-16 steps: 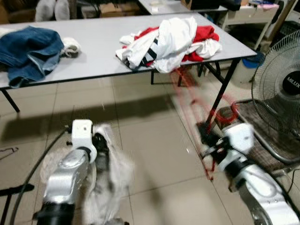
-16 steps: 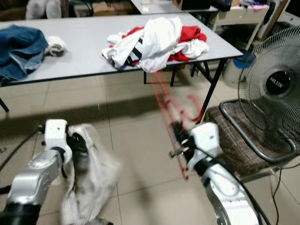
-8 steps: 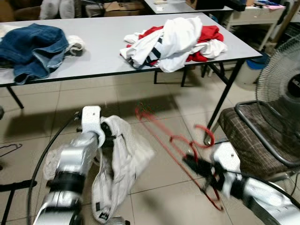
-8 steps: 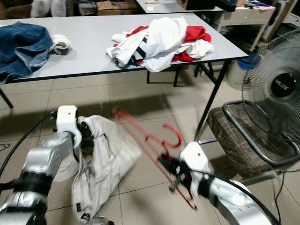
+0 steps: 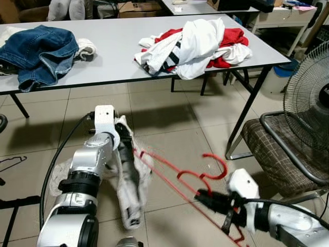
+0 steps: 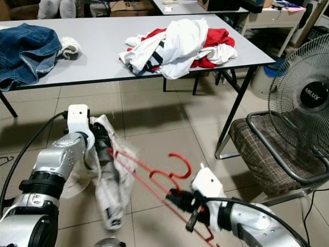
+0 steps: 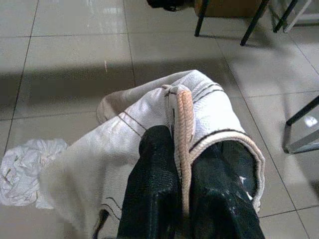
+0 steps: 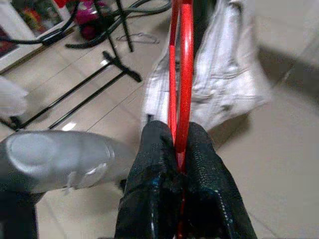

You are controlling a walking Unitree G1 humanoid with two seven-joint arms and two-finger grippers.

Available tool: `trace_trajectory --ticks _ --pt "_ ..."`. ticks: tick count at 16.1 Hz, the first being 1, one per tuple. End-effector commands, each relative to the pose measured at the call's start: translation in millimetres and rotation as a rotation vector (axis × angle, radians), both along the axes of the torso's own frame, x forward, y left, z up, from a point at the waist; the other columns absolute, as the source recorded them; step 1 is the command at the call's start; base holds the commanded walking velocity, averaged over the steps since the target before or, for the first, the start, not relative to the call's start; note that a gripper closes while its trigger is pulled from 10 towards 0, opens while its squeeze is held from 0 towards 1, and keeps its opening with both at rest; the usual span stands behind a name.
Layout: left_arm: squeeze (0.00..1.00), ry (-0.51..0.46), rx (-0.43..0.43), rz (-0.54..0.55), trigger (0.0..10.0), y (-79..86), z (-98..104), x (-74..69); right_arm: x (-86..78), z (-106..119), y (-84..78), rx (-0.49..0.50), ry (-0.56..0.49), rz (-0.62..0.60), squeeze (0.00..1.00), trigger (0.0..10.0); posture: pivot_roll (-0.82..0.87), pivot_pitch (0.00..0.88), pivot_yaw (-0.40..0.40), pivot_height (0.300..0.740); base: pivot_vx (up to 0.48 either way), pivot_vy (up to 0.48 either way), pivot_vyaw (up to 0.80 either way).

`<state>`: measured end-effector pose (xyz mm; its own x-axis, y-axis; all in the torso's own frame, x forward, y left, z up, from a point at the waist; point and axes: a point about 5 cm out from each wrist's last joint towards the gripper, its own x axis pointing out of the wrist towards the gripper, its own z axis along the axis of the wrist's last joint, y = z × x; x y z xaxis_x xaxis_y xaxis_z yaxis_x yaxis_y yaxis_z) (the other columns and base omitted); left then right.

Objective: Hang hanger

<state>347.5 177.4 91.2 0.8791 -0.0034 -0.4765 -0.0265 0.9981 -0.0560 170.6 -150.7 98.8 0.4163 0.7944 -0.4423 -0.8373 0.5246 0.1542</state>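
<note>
A red plastic hanger (image 5: 222, 165) is held low over the tiled floor, with my right gripper (image 5: 211, 200) shut on its upper bar (image 8: 185, 74) near the hook. Its hook curls upward, and its far shoulder reaches to the white garment (image 5: 131, 190). My left gripper (image 5: 123, 149) is shut on that garment's stitched edge (image 7: 182, 114), and the cloth hangs down from it in a narrow bundle. In the right wrist view the hanger's bars run straight out from the black fingers (image 8: 154, 164) toward the hanging cloth (image 8: 224, 74).
A grey folding table (image 5: 118, 46) stands ahead with a heap of white and red clothes (image 5: 198, 41) and blue jeans (image 5: 38, 49). A checked chair (image 5: 280, 149) and a fan (image 5: 311, 87) stand on the right. Black stand legs (image 5: 15, 203) and a crumpled white cloth (image 7: 22, 172) lie on the floor.
The right gripper has swung the red hanger leftward, so its far end now meets the garment. The garment has drawn in from a spread shape to a narrow hanging bundle.
</note>
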Motion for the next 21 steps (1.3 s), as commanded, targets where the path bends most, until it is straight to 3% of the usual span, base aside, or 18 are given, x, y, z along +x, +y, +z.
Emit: trace_trajectory --ticks 1,6,8,10,11,13,16,18,21 --pt "0.00 -0.090 -0.013 -0.017 0.0 -7.3 23 11.1 3.0 -5 -0.9 -0.041 0.017 0.002 0.00 10.0 0.00 0.000 0.019 0.740 0.000 0.000 0.00" --pt "0.00 -0.152 -0.041 -0.091 0.0 -25.0 47 11.1 24.6 -20 -3.2 -0.101 0.056 -0.154 0.00 10.0 0.01 0.000 0.006 0.740 0.000 0.000 0.00" --pt "0.00 -0.166 -0.042 -0.113 0.5 -30.6 52 10.7 27.0 -28 -7.1 -0.126 0.085 -0.210 0.00 10.0 0.01 0.000 0.003 0.740 0.000 0.000 0.00" --pt "0.00 -0.166 -0.039 -0.120 0.6 -33.1 54 10.9 28.6 -30 -5.8 -0.076 0.110 -0.269 0.00 10.0 0.01 0.000 0.009 0.740 0.000 0.000 0.00" --pt "0.00 -0.164 -0.038 -0.125 0.6 -33.9 54 10.6 29.2 -30 -4.7 -0.069 0.107 -0.271 0.00 10.0 0.01 0.000 0.010 0.740 0.000 0.000 0.00" --pt "0.00 -0.147 -0.005 -0.146 1.0 -38.8 50 10.2 24.7 -16 12.3 0.045 0.068 -0.161 0.00 10.0 0.01 0.000 0.014 0.740 0.000 0.000 0.00" --pt "0.00 -0.146 0.014 -0.127 0.0 -38.6 46 13.7 20.2 -11 18.4 0.083 0.075 -0.088 0.00 10.0 0.01 0.000 0.017 0.740 0.000 0.000 0.00" --pt "0.00 -0.149 0.015 -0.133 0.0 -41.1 46 14.8 21.6 -12 18.3 0.071 0.077 -0.084 0.00 10.0 0.01 0.000 0.011 0.740 0.000 0.000 0.00" --pt "0.00 -0.168 -0.033 -0.180 0.0 -55.7 53 10.8 45.5 -25 19.4 0.023 0.106 -0.170 0.00 10.0 0.00 0.000 0.013 0.740 0.000 0.000 0.00"
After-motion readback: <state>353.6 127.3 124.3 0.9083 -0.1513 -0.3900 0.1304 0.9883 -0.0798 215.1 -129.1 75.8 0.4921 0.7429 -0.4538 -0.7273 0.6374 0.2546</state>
